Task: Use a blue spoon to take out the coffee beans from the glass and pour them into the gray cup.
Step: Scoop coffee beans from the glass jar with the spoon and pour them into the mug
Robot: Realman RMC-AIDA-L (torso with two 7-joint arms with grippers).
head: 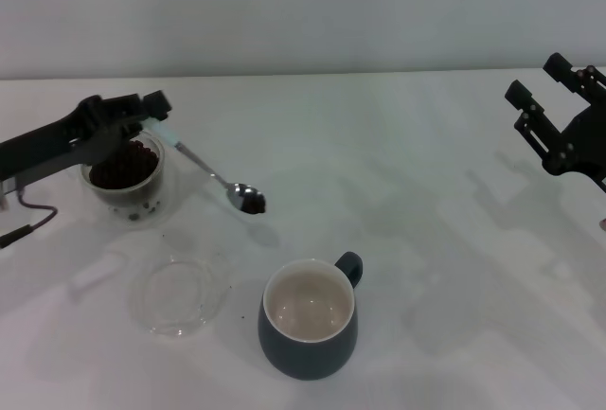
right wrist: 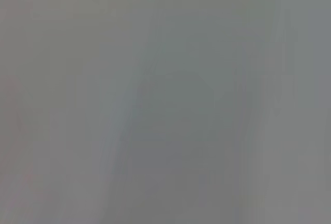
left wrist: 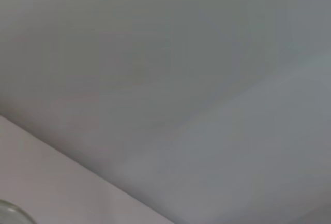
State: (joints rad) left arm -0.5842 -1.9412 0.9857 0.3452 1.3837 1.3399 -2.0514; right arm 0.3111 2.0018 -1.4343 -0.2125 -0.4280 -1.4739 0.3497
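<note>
Nearest the camera stands the rounded dark blue-gray ceramic mug with a cream inside (head: 310, 321), empty. Behind it to the left is the small clear glass cup (head: 129, 183) heaped with dark coffee beans (head: 123, 168). The left gripper (head: 153, 116), above the glass, clamps the pale-blue-handled metal teaspoon (head: 210, 175); its long axis slopes down toward the mug, with a few beans in the bowl, which hangs short of the rim. The right gripper (head: 559, 98) is parked far right, fingers apart.

Matte black arms, boxy claws
</note>
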